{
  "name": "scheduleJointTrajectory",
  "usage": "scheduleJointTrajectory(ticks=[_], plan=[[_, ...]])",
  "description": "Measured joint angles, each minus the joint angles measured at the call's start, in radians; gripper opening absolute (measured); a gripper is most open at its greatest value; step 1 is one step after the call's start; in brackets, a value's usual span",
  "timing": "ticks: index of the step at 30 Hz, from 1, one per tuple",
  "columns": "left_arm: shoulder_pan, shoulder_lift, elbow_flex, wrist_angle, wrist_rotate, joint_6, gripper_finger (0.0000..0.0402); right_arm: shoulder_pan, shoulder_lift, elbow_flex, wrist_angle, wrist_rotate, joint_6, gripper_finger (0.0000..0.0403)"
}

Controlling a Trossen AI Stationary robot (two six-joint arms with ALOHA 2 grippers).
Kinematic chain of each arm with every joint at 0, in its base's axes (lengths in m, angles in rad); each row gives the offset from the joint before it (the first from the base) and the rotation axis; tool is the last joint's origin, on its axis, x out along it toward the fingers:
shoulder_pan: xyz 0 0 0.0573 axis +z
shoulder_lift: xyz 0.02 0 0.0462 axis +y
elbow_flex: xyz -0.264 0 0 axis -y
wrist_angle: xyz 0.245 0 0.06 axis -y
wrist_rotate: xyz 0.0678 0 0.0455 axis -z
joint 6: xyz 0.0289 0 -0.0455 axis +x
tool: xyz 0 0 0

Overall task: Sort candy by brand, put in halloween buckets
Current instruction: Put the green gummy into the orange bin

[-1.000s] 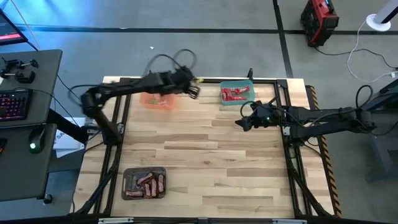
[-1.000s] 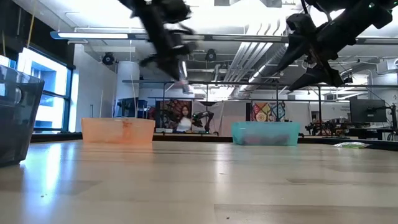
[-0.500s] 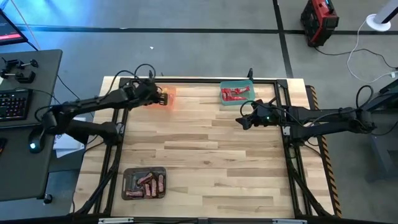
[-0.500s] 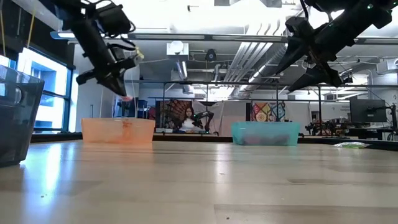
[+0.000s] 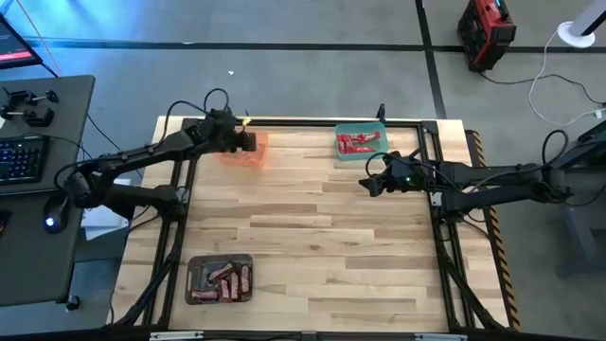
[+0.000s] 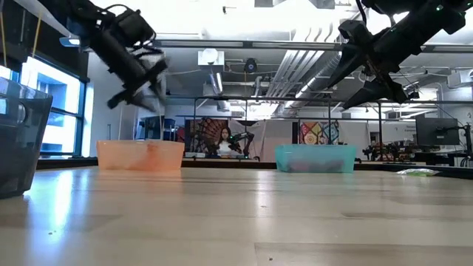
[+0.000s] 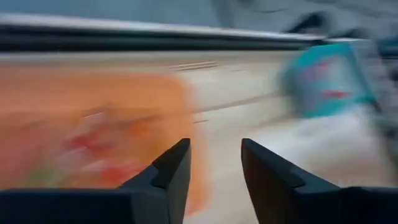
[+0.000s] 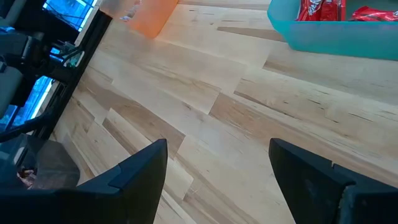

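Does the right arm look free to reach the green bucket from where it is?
Probably yes: the right gripper hangs open just short of the green bucket, with only bare table between them.

Grey floor [image 5: 312, 57] (bright window [image 6: 55, 103] beyond)

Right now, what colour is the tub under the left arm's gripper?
Translucent orange tub, below the left gripper; clearest in the high view.

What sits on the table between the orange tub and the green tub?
Nothing: in the high view only bare wood lies between the orange tub and the green tub. The low view agrees.
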Motion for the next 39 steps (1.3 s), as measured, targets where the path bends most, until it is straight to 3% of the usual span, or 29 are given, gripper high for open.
scheduleJointTrajectory(ticks=[3,6,11,14,17,22,26,32,39], plan=[[-0.065,-0.013,-0.003,0.149,0.15,0.038,0.014,0.0,0.0,0.0,0.0,0.0,0.001,0.0275],[-0.222,-0.034,-0.032,0.32,0.169,0.038,0.0132,0.0,0.0,0.0,0.0,0.0,0.001,0.0275],[-0.51,-0.101,-0.153,0.581,-0.073,0.003,0.0087,0.0,0.0,0.0,0.0,-0.002,0.005,0.0275],[-0.605,-0.167,-0.237,0.647,-0.177,0.037,0.0042,0.0,0.0,0.0,0.0,-0.009,0.008,0.0275],[-0.617,-0.265,-0.315,0.702,-0.165,0.066,0.0007,0.0,0.0,0.0,0.0,-0.042,0.022,0.0275],[-0.593,-0.46,-0.473,0.805,-0.11,0.106,0.0002,0.001,0.0,0.0,0.007,-0.076,0.063,0.0249],[-0.598,-0.586,-0.596,0.888,-0.11,0.078,0.0001,0.001,0.0,0.0,0.043,-0.08,0.068,0.0182],[-0.626,-0.699,-0.691,0.907,-0.109,0.095,0.0,0.001,-0.001,0.0,0.119,-0.103,0.048,0.0027],[-0.629,-0.742,-0.69,0.856,-0.079,0.133,0.0,0.049,-0.042,0.0,0.098,-0.197,0.002,0.0007]])
